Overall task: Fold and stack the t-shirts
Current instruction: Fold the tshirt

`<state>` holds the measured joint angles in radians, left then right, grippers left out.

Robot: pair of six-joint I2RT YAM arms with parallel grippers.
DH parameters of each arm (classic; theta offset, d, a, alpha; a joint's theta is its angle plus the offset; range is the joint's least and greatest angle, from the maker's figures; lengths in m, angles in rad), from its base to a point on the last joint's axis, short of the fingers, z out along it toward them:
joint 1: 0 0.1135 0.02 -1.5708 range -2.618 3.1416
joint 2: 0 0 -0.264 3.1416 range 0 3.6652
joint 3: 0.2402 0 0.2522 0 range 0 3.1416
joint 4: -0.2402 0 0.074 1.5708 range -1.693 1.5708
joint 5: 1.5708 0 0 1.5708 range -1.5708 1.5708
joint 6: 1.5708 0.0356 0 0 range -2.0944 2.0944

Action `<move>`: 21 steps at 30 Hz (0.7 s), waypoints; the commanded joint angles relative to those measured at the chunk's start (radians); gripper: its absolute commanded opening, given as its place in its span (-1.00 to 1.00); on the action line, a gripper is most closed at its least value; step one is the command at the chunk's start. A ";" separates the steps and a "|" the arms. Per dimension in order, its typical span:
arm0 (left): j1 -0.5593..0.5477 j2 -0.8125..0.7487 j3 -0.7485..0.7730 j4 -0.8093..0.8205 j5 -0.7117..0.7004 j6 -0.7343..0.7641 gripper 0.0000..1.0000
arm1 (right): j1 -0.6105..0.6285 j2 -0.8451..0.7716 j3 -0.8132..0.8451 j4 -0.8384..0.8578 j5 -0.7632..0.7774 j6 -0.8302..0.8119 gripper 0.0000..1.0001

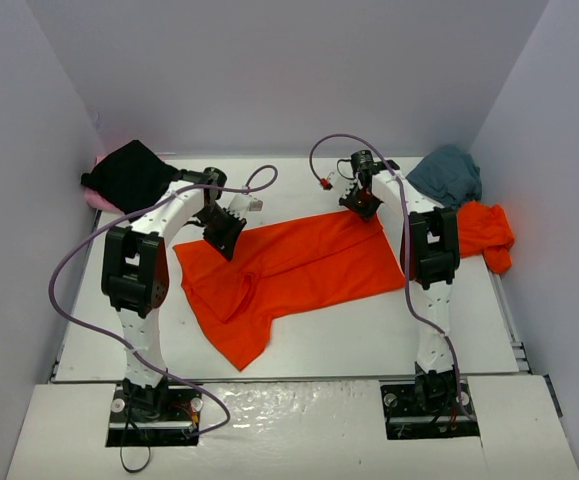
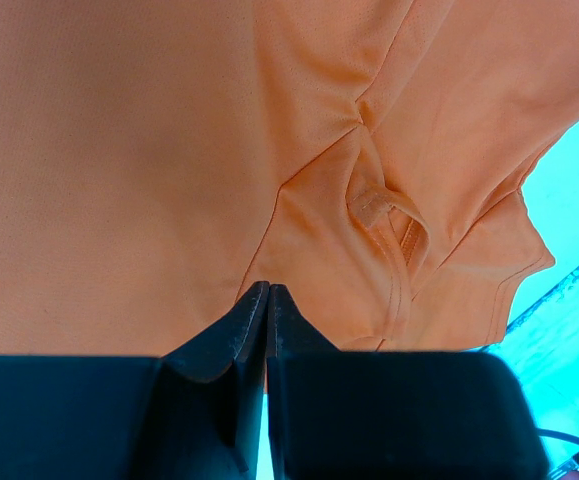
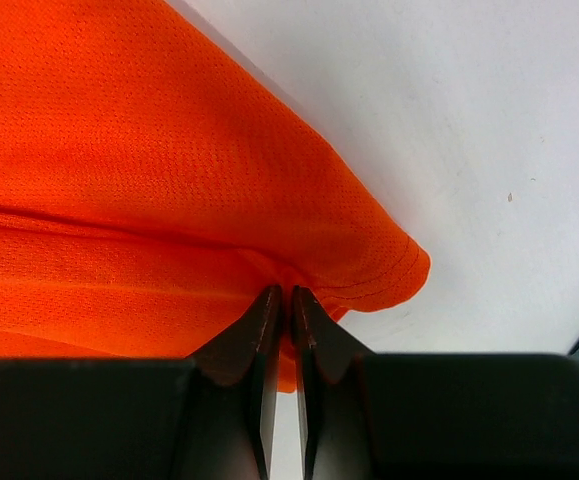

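A bright orange-red t-shirt (image 1: 289,270) lies spread across the middle of the table, folded lengthwise. My left gripper (image 1: 224,238) is shut just over its far left edge; in the left wrist view (image 2: 267,287) the cloth (image 2: 119,150) fills the frame. My right gripper (image 1: 364,205) is shut on its far right corner; the right wrist view (image 3: 282,292) shows the hem (image 3: 389,260) pinched between the fingertips. A second orange-red t-shirt (image 1: 484,235) lies crumpled at the right edge. A teal-grey t-shirt (image 1: 447,175) is at the back right. A black t-shirt (image 1: 129,175) sits on a pink one (image 1: 99,198) at the back left.
White walls close in the table on the left, back and right. The table's near edge (image 1: 289,378) runs in front of the arm bases. Purple cables loop over both arms.
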<state>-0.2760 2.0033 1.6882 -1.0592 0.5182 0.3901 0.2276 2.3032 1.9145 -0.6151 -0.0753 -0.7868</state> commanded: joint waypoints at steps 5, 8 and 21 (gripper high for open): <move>-0.006 -0.021 0.041 -0.023 0.003 0.020 -1.00 | -0.012 -0.098 -0.030 -0.027 0.004 -0.009 -0.86; -0.006 -0.022 0.041 -0.022 0.002 0.019 -1.00 | -0.013 -0.119 -0.050 -0.028 0.006 -0.010 -0.90; -0.006 -0.034 0.030 -0.019 0.001 0.021 -1.00 | -0.010 -0.214 -0.143 -0.046 -0.015 -0.025 -0.96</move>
<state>-0.2760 2.0033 1.6882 -1.0610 0.5156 0.3904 0.2218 2.2030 1.7943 -0.6260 -0.0753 -0.7902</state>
